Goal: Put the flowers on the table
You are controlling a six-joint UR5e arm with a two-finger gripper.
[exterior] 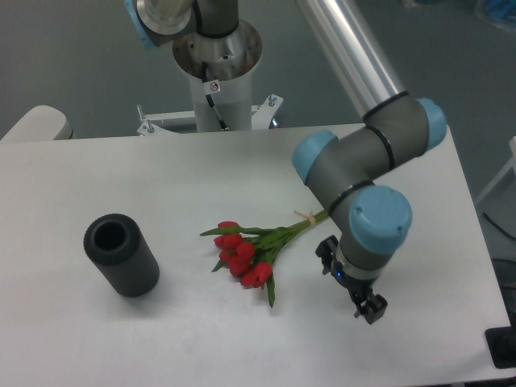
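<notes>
The flowers [245, 257], red tulips with green leaves and a pale band round the stems, lie flat on the white table [185, 173] near its middle, with the stem ends pointing right and back. My gripper [368, 307] hangs to the right of and nearer than the bunch, apart from it. It points down at the tabletop and is open with nothing between its fingers. The wrist hides part of the jaws.
A dark grey hollow cylinder [121, 255] stands on the left of the table. The arm's base column [218, 60] rises behind the far edge. The table's right edge runs close beside the arm's elbow [407, 133].
</notes>
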